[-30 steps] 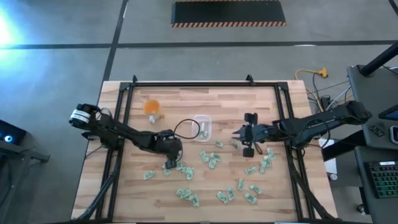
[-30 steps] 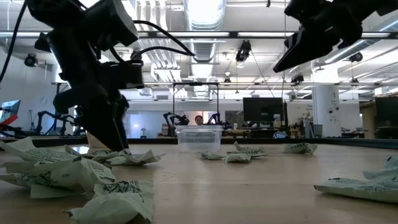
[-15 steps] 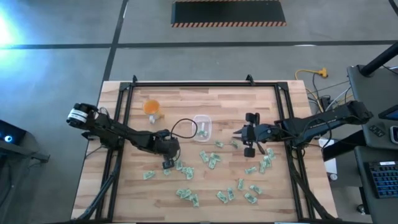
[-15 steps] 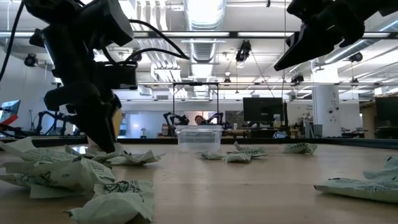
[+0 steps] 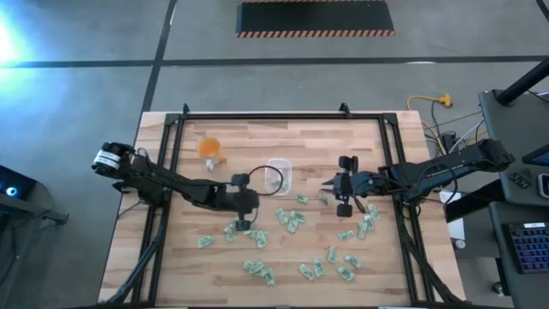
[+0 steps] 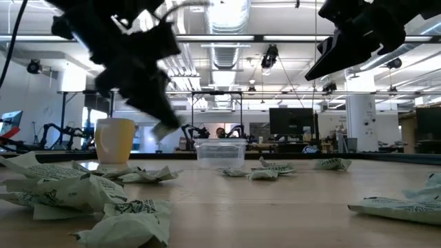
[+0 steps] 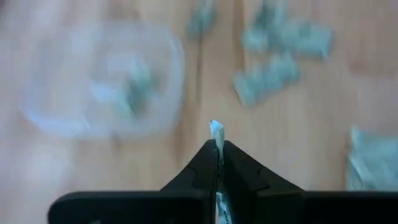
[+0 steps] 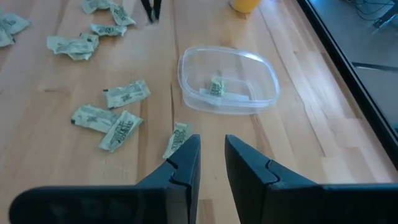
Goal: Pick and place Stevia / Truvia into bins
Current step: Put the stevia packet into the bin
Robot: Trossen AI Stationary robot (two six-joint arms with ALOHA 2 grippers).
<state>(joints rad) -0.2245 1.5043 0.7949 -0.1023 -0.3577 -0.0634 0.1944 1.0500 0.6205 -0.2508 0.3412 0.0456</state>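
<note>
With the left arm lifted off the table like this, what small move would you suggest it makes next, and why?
Probably carry it on toward the clear container and stop above its opening. The left end effector is shut on a sachet, whose tip shows between its fingers, and the container lies just ahead holding only one or two sachets. The right end effector hangs beside the container, so approach from the left.

Clear plastic container (image 8: pixel 227 79), rectangular with rounded corners, upright and open, holding one sachet (image 8: pixel 216 87). Pale green paper sachets (image 5: pixel 296 221) strewn flat and crumpled beside the container, nearest (image 8: pixel 176 139) just short of its wall, others well apart.
</note>
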